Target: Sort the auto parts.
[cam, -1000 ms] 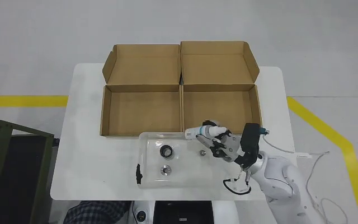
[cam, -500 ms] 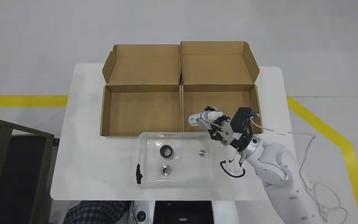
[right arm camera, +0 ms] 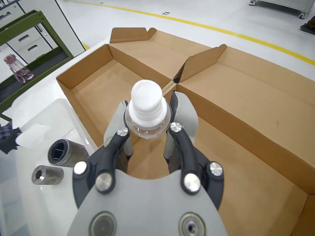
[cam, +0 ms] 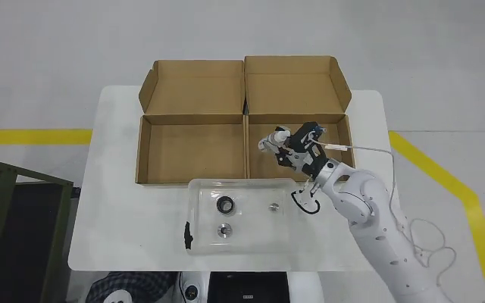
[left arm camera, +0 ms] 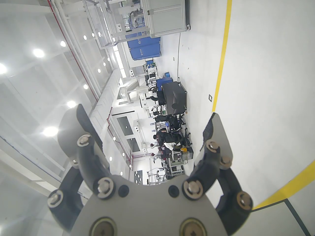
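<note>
My right gripper (cam: 282, 149) is shut on a clear bottle with a white cap (cam: 271, 141), held over the right cardboard box (cam: 337, 148) close to the wall it shares with the left box (cam: 189, 151). In the right wrist view the bottle stands up between the fingers of the gripper (right arm camera: 147, 116), above the right box (right arm camera: 246, 114) and beside the left box (right arm camera: 98, 87). A clear tray (cam: 204, 242) holds a black-cored ring (cam: 225, 204), a metal sleeve (cam: 224, 230) and a small metal piece (cam: 273, 205). My left gripper (left arm camera: 147, 121) is open and holds nothing.
Both boxes have their lids folded back toward the table's far side. A small black item (cam: 186, 235) lies at the tray's left edge. Two metal cylinders (right arm camera: 62, 153) (right arm camera: 46, 175) lie in the tray (right arm camera: 37, 128). A green shelf frame (cam: 23, 220) stands off the table's left side.
The right arm has carried the bottle from over the tray's right end away from the robot, to above the right box.
</note>
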`<state>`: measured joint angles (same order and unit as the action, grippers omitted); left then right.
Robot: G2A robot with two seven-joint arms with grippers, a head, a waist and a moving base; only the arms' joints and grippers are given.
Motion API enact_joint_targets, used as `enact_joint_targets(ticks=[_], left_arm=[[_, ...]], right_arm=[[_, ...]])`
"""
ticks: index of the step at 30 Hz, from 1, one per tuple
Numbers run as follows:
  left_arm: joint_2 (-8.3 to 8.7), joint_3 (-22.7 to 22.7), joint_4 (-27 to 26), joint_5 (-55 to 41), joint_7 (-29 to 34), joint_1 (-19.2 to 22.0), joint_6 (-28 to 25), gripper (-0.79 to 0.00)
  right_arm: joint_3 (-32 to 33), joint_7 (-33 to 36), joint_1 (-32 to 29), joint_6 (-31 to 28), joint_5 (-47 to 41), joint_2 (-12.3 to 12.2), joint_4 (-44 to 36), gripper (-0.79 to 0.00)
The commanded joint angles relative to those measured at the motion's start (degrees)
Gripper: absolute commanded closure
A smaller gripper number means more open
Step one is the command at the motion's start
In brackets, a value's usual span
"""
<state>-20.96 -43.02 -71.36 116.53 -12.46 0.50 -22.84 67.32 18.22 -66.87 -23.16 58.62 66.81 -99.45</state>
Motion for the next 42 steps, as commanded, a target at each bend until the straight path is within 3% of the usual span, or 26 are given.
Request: enact_joint_targets(ticks=[1, 15, 17, 18, 25, 26, 27, 32, 42], left_arm=[[0.00, 0.0, 0.0, 0.0, 0.0, 0.0, 0.0, -0.785], [0.00, 0.0, 0.0, 0.0, 0.0, 0.0, 0.0, -0.785], [0.00, 0.0, 0.0, 0.0, 0.0, 0.0, 0.0, -0.785], [0.00, 0.0, 0.0, 0.0, 0.0, 0.0, 0.0, -0.785], [0.00, 0.0, 0.0, 0.0, 0.0, 0.0, 0.0, -0.785], [0.00, 0.0, 0.0, 0.0, 0.0, 0.0, 0.0, -0.785], [0.00, 0.0, 0.0, 0.0, 0.0, 0.0, 0.0, -0.785], [0.00, 0.0, 0.0, 0.0, 0.0, 0.0, 0.0, -0.785], [0.00, 0.0, 0.0, 0.0, 0.0, 0.0, 0.0, -0.785]], right_arm=[[-1.0, 0.7, 1.7, 0.5, 0.6, 0.2, 2.2, 0.000], [-6.1, 3.3, 7.8, 3.0, 4.2, 1.6, 10.3, -0.009], [-6.8, 3.6, 8.4, 3.0, 4.4, 1.8, 11.3, -0.092], [-7.0, 3.5, 8.5, 3.0, 4.4, 1.9, 11.6, -0.172], [-8.2, 3.8, 9.6, 3.2, 4.9, 2.4, 13.5, -0.360], [-8.3, 3.9, 9.7, 3.2, 4.9, 2.4, 13.6, -0.486], [-8.3, 3.8, 9.7, 3.5, 4.7, 2.5, 13.7, -0.785], [-6.8, 3.6, 8.7, 3.3, 0.6, 2.5, 11.5, -0.785], [-1.1, 5.3, 0.8, -0.4, 5.9, 0.6, -3.1, -0.785]])
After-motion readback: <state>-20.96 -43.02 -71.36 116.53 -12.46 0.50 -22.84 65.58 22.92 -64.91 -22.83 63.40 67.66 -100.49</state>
